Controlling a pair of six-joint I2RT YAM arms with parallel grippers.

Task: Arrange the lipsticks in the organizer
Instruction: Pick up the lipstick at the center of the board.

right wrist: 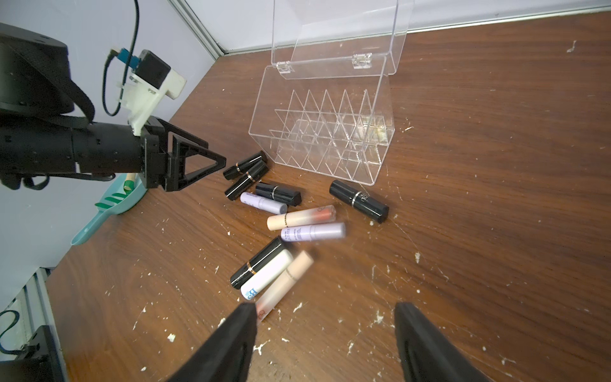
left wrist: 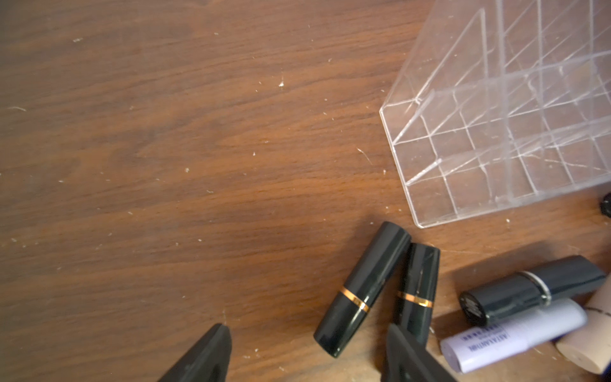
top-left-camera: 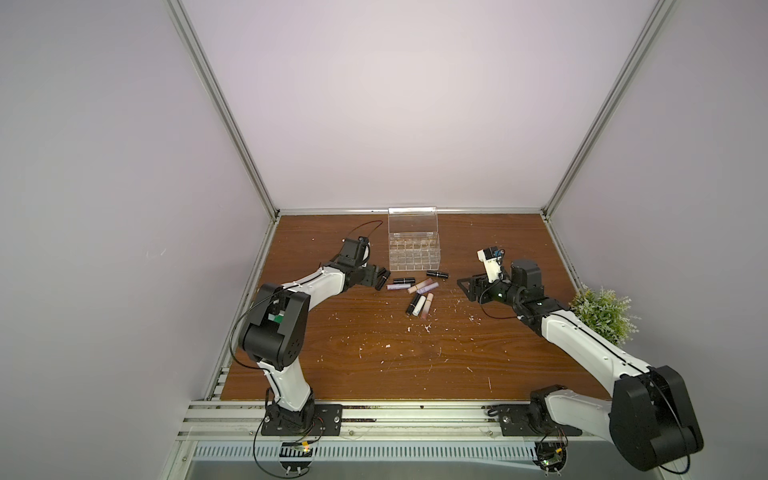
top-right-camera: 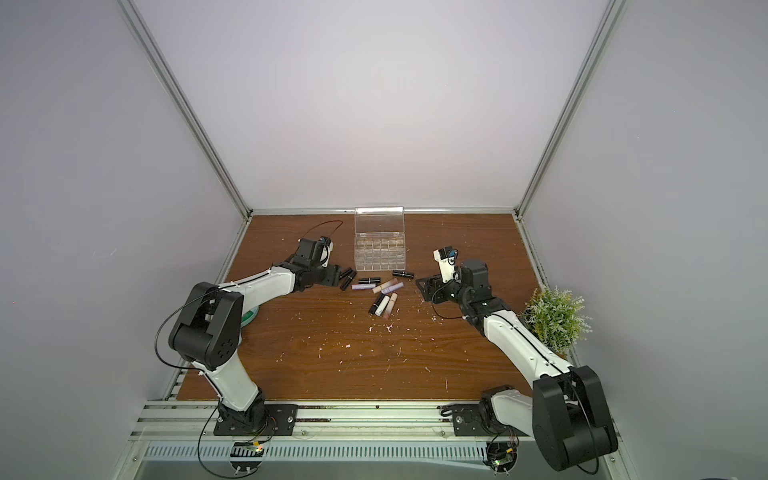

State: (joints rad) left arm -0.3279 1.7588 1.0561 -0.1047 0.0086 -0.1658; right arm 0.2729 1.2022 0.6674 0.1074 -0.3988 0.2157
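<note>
A: Colours near my black left gripper [left wrist: 306, 330]?
B: Two black lipsticks [left wrist: 362, 289], gold bands; one lilac lipstick [left wrist: 515, 337], dark print; organizer [left wrist: 496, 132] clear; worktop [left wrist: 165, 165] brown woodgrain, flecked white; dustpan [right wrist: 112, 205] teal; plant [top-left-camera: 602, 311] green.

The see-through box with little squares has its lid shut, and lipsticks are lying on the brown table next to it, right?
Not quite: the clear acrylic organizer box has its hinged lid standing open, as the right wrist view shows. The small lipstick tubes do lie on the brown wooden table next to it.

Scattered lipsticks [right wrist: 301, 216] beside open organizer [right wrist: 314, 165]
</note>
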